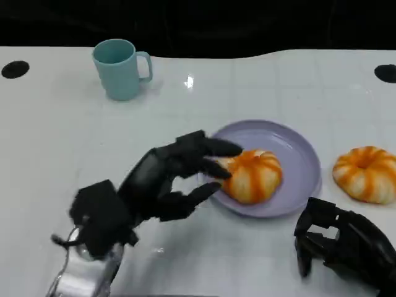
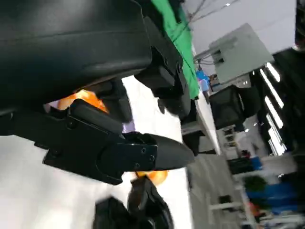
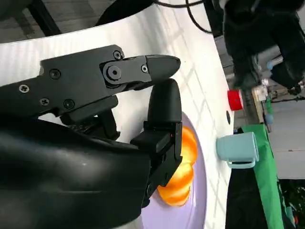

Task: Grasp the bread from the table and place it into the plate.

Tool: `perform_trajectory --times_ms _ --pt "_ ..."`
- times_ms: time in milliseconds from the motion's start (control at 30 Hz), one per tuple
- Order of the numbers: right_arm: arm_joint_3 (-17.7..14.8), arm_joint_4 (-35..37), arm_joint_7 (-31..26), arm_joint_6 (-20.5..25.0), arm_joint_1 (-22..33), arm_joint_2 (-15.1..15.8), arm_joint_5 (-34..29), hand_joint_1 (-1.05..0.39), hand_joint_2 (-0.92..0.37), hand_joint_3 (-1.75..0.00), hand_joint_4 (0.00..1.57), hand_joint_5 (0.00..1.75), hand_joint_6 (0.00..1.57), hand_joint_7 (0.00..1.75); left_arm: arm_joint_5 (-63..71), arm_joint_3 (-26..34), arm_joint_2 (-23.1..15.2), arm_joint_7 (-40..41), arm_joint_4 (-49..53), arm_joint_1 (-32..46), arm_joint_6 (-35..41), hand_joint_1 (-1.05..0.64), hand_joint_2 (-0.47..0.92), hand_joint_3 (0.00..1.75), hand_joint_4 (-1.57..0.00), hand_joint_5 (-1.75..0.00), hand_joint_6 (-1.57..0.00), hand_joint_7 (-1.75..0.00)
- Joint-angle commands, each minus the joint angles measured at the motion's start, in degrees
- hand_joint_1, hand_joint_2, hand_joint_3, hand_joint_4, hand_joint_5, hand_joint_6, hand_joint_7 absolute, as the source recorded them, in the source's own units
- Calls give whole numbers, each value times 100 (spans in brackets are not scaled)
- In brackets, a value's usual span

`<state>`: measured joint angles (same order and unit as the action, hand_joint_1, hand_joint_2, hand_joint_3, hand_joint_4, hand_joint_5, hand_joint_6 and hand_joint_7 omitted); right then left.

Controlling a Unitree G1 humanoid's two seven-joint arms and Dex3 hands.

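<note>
The left black many-fingered hand (image 1: 170, 179) reaches toward the round orange-and-white glazed bread roll (image 1: 252, 175), which sits inside the pale lilac round plate (image 1: 303, 154), toward its near rim. Its fingers (image 1: 213, 148) are spread, upper ones just above and beside the bread's left edge, the lower one just under it at the plate's rim. Whether any fingertip touches the bread is hard to tell in the head view; it looks like a release, with nothing gripped.

As a judgement, the placing step is nearly done. To finish well, the hand should keep its fingers apart and draw straight back from the bread, away from the plate, without dragging the rim or nudging the roll.

The bread is dome-shaped with ridges running down from its top, which faces upward; being almost round, it has no clear long axis.

Beyond the plate's right edge, a second orange-and-white roll (image 1: 366, 174) lies on the white table (image 1: 74, 142). The right black hand (image 1: 343, 244) rests near it, fingers curled loosely, holding nothing.
</note>
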<state>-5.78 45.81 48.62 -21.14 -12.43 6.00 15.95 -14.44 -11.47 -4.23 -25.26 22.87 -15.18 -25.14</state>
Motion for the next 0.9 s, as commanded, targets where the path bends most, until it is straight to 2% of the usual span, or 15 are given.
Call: perform_trajectory --times_ms 33,67,133,167,200,367,400,467,767,900 --pt "8 -36 -85 139 154 79 -58 -58 -92 -21 72 175 68 148 -368 273 -57 -317 -497 248 602 -71 92 44 -48 -155 -53 -124" --pt "5 -46 -87 138 160 76 -57 -58 -92 -21 72 175 68 148 -467 330 -63 -371 -605 319 786 -72 92 44 -50 -160 -55 -133" --pt "11 -89 -112 139 187 82 -75 -58 -92 -21 72 175 68 148 -861 487 -28 -540 -874 609 1163 -73 92 43 -51 -163 -55 -139" --pt "17 -119 -131 144 204 89 -91 -58 -92 -22 71 175 68 148 -1084 572 5 -633 -1008 778 1327 -73 92 41 -61 -170 -57 -150" --pt "23 -144 -145 149 217 93 -101 -58 -92 -22 71 175 68 147 -1237 636 29 -700 -1115 896 1461 -73 92 41 -65 -172 -58 -155" --pt "37 -226 -174 242 248 97 -89 -58 -92 -22 71 175 68 147 -1642 859 186 -947 -1322 1212 1906 -73 92 40 -69 -175 -57 -160" --pt "49 -274 -203 291 264 104 -100 -59 -92 -20 72 175 69 148 -1967 958 260 -1101 -1335 1402 2145 -76 92 32 -78 -175 -61 -168" --pt "56 -354 -224 367 292 105 -90 -59 -92 -19 72 175 70 148 -2403 1115 356 -1325 -1333 1658 2482 -76 92 27 -87 -175 -65 -173" --pt "85 -716 -364 677 424 93 -82 -58 -92 -18 71 175 68 150 -2573 1503 645 -1457 -1290 2076 2737 -77 92 19 -96 -175 -76 -168" --pt "135 -786 -444 589 454 116 -167 -60 -92 -20 69 175 68 148 -2608 1647 597 -1432 -1320 2181 3041 -76 92 16 -100 -175 -79 -167"
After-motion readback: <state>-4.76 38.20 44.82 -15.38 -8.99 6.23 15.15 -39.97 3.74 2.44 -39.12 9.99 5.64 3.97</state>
